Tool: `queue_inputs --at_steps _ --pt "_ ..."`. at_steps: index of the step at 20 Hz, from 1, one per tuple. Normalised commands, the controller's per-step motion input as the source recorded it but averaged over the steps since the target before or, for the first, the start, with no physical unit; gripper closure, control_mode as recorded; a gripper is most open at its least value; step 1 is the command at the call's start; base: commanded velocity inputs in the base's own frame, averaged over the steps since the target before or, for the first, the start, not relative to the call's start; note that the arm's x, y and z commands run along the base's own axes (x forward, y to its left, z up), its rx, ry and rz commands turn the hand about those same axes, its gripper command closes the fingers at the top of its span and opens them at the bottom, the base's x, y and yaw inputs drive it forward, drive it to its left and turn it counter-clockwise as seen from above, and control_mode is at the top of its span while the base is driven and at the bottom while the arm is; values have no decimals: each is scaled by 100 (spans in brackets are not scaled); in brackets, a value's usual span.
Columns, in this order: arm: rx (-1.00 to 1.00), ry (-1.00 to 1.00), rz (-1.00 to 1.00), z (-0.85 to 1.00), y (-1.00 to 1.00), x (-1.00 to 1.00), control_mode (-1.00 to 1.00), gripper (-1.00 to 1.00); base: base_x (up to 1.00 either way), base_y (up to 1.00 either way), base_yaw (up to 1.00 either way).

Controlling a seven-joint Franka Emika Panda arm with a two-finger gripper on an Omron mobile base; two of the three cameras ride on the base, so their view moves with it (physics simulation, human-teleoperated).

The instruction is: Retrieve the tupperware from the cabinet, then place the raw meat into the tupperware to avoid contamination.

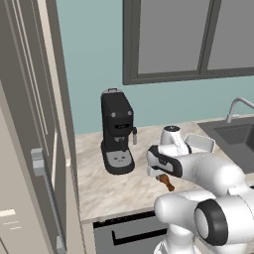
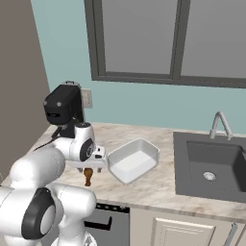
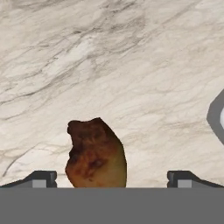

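Observation:
The raw meat (image 3: 96,153), a reddish-brown lump, lies on the marble counter between my two fingertips (image 3: 41,178). My gripper (image 3: 112,179) is open and points down over it, not closed on it. In the base views the meat (image 1: 166,182) (image 2: 88,176) shows just under the gripper (image 1: 161,174) (image 2: 89,167). The tupperware (image 2: 133,161), a white-grey lidless tub, stands on the counter just right of the hand; its rim (image 1: 201,144) peeks out behind the arm. The beige cabinet (image 1: 30,124) rises at the far left.
A black coffee machine (image 1: 116,131) (image 2: 62,108) stands at the back of the counter, left of the hand. A dark sink (image 2: 211,166) with a faucet (image 2: 219,122) lies to the right. The counter's front edge (image 1: 124,214) runs just below the meat.

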Motion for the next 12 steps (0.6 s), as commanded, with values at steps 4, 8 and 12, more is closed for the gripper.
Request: queue_inputs --at_steps 4,8,12 --pt "-2 3 0 -33 1 -15 -100 -100 0 0 0" --pt "-2 4 0 -32 0 -17 -100 -100 0 0 0" --pt "-2 4 0 -33 0 -11 -100 -100 0 0 0"
